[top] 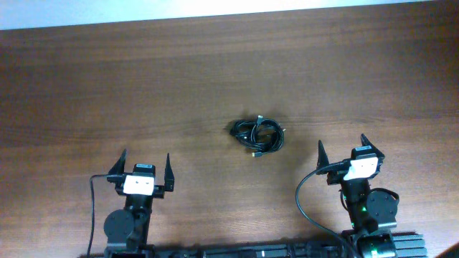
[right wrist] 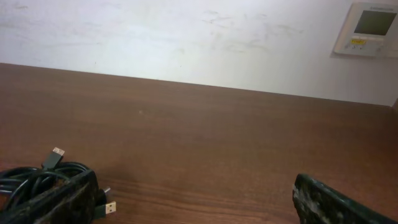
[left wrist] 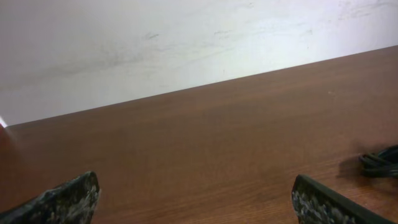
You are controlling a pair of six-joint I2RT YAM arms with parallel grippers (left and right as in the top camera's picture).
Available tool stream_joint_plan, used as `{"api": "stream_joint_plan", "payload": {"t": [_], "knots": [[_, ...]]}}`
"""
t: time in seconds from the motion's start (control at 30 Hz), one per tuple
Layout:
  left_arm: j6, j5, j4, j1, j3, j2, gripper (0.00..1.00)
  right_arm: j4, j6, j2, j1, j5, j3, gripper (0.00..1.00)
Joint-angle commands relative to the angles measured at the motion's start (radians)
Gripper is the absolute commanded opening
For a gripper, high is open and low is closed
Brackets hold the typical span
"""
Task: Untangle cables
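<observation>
The cables (top: 257,135) lie bunched in a small black knot near the middle of the wooden table, with small plug ends sticking out. In the right wrist view the cables (right wrist: 37,180) sit at the lower left, partly behind my left finger. In the left wrist view only an edge of the cables (left wrist: 380,163) shows at the far right. My left gripper (top: 145,166) is open and empty, near the front edge, left of the bundle. My right gripper (top: 341,150) is open and empty, front right of the bundle. Neither touches the cables.
The brown wooden table (top: 143,86) runs back to a white wall. A wall control panel (right wrist: 369,28) hangs at the upper right of the right wrist view. The arm bases and their thicker black wires (top: 305,204) stand at the front edge.
</observation>
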Motion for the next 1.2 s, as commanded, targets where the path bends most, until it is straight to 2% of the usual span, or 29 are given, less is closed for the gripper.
{"api": "stream_joint_plan", "payload": {"t": [0.0, 1.17], "knots": [[-0.013, -0.014, -0.008, 0.007, -0.002, -0.008, 0.99, -0.006, 0.007, -0.006, -0.005, 0.012, -0.005, 0.99], [-0.013, -0.011, -0.008, 0.007, -0.002, -0.006, 0.99, -0.006, 0.007, -0.006, -0.005, 0.012, -0.005, 0.99]]}}
